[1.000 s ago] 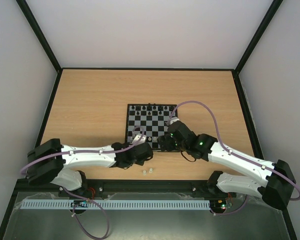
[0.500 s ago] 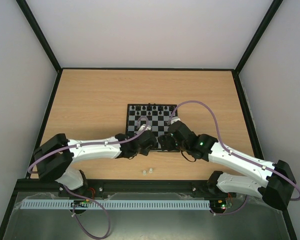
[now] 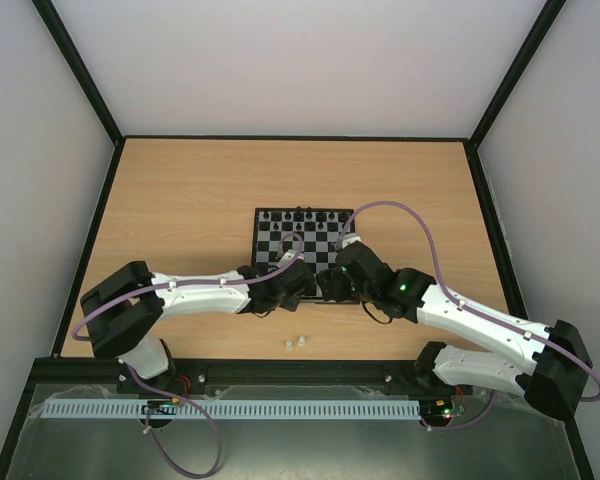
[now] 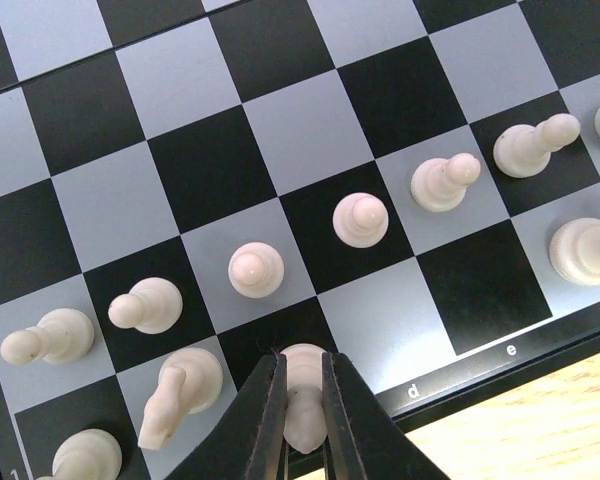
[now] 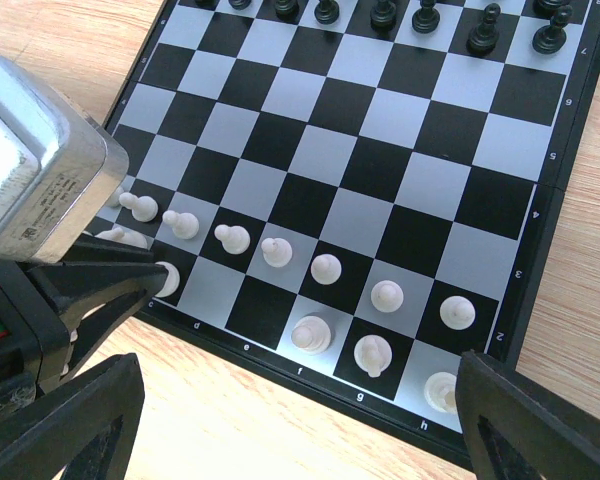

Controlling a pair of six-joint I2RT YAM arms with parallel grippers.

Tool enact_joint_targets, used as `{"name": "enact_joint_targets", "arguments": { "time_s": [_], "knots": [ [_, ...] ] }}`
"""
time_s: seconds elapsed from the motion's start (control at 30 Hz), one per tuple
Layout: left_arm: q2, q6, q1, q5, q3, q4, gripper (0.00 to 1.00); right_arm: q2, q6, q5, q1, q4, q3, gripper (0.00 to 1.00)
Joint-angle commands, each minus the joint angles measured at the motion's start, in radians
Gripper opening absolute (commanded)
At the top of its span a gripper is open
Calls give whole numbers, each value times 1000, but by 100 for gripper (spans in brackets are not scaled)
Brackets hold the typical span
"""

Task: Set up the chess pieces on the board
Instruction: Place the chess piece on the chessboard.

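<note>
Top view: high above and behind the arms [image 3: 200, 295], looking down on the whole table [image 3: 180, 200]; board [image 3: 270, 235] small at centre.
Left wrist view: very near, almost straight down past its fingers [image 4: 265, 420] onto the near rows.
Right wrist view: farther back, tilted from the near edge towards the far row.
Shared: board in all three; white pawns [image 4: 360, 218] in both wrist views.

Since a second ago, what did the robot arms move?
The left arm reached forward, bringing its fingers, shut on a white piece, over the board's near edge. Nothing was visibly grabbed or dropped. The right arm and the two loose pieces on the table stayed put.
</note>
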Motion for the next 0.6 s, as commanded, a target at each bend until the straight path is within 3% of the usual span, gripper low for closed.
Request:
{"name": "enact_joint_targets", "arguments": {
  "time_s": [0.0, 0.37, 0.57],
  "knots": [
    [17, 7, 6, -8, 17, 8, 9, 3, 8, 16, -5, -14, -9, 86],
    [24, 19, 21, -30, 18, 10, 10, 19, 6, 20, -5, -18, -3, 86],
    [17, 27, 22, -20, 12, 17, 21, 24, 6, 17, -5, -17, -4, 86]
  ]
}}
